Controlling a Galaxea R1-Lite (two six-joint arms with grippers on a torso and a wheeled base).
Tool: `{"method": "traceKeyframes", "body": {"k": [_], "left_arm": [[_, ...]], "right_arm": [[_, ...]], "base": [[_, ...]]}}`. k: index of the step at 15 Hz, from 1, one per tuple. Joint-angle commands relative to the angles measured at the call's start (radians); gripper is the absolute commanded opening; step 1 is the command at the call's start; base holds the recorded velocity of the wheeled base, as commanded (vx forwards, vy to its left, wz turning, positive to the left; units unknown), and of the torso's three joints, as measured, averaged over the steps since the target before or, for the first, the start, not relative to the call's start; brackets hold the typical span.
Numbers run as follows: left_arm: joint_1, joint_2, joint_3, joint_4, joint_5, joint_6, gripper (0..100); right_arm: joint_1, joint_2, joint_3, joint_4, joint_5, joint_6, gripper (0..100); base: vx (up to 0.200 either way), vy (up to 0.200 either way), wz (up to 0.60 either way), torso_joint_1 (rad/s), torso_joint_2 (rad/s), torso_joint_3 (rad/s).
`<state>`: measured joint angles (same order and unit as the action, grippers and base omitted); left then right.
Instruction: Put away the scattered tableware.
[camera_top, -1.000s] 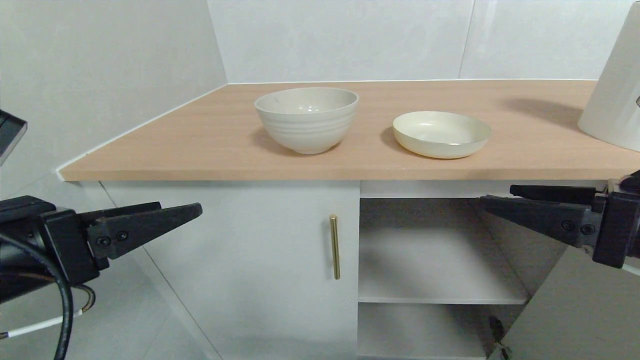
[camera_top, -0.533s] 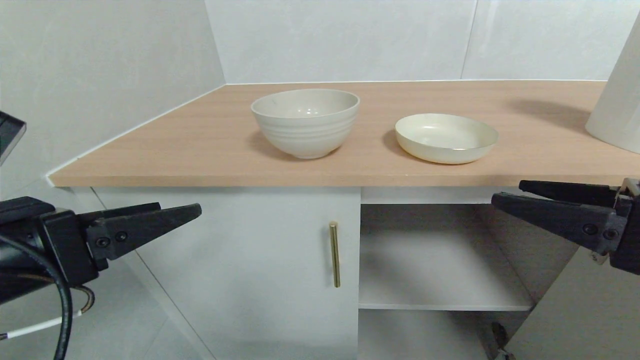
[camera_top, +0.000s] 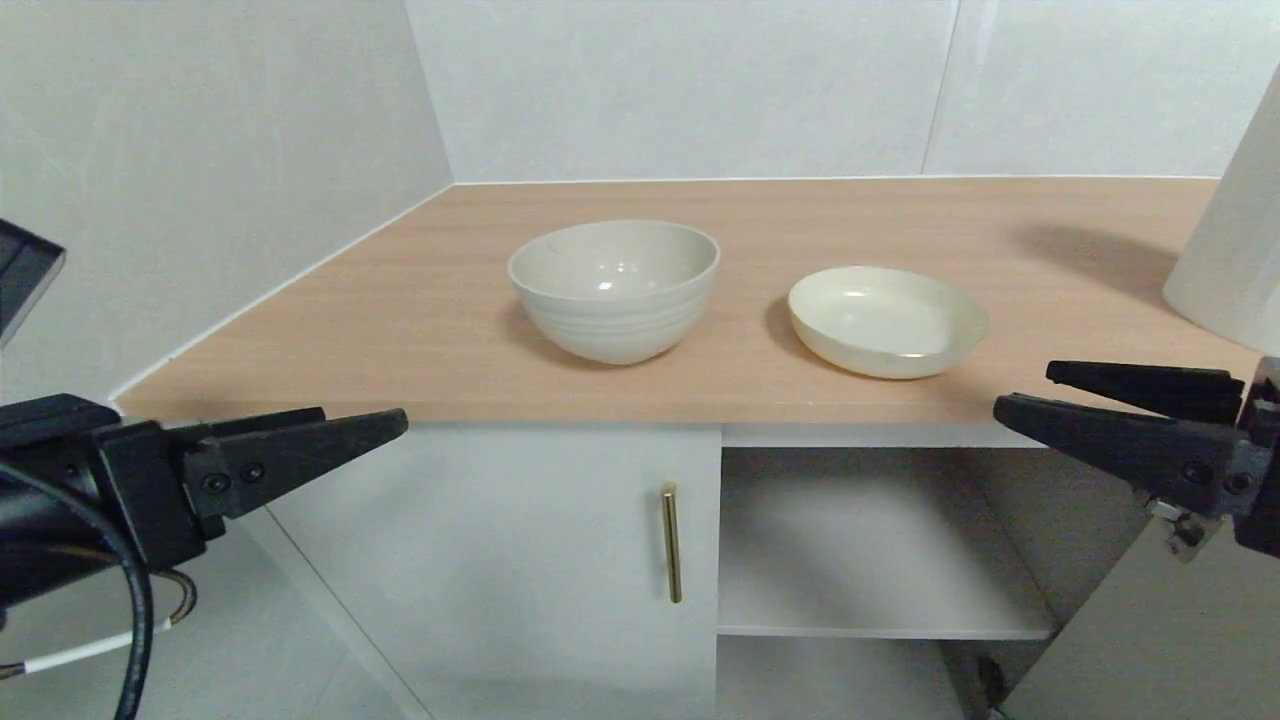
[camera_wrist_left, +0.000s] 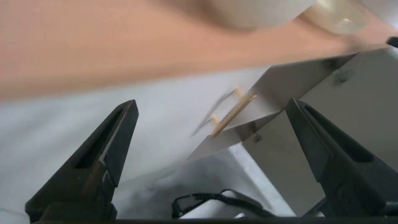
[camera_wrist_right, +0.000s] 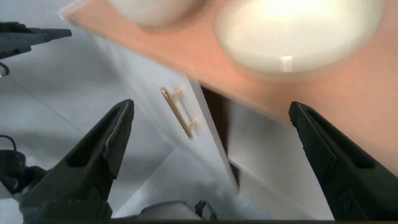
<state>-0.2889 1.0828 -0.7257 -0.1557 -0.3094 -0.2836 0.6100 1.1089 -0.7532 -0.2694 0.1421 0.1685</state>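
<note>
Right claw (camera_top: 1025, 388), fingers apart and holding nothing, level with the front edge of the surface (camera_top: 400, 330) and near the shallow dish (camera_top: 886, 320); left claw (camera_top: 362, 416), likewise apart and unladen, low by the surface's left corner, well apart from the deep bowl (camera_top: 614, 288). Bowl and dish stand side by side, not touching, the dish above the open cabinet shelf (camera_top: 870, 540). Judged stage: approach to the first pick, nothing stowed; the next move calls for lifting the right claw to the dish's rim and pinching it before lowering to the shelf.
</note>
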Motion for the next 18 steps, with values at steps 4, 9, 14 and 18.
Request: {"method": "traceKeyframes", "body": {"k": [4, 9, 14, 18], "left_arm": [[-0.001, 0.032, -0.018, -0.001, 0.001, 0.0, 100], [-0.001, 0.092, -0.087, 0.001, 0.007, -0.002, 100], [-0.001, 0.263, -0.379, 0.154, 0.087, -0.104, 100], [-0.001, 0.341, -0.505, 0.406, 0.138, -0.138, 100]], "right_arm": [[0.001, 0.02, 0.0, -0.002, 0.001, -0.012, 100], [-0.001, 0.085, -0.002, -0.065, -0.001, -0.015, 100], [-0.11, 0.247, -0.201, 0.016, -0.006, -0.034, 100], [-0.104, 0.397, -0.471, 0.369, -0.124, 0.123, 100]], "base": [[0.0, 0.0, 0.0, 0.134, -0.49, -0.299], [0.0, 0.0, 0.0, 0.145, -0.39, -0.248], [0.0, 0.0, 0.0, 0.017, -0.04, -0.025], [0.0, 0.0, 0.0, 0.0, 0.0, 0.0]]}}
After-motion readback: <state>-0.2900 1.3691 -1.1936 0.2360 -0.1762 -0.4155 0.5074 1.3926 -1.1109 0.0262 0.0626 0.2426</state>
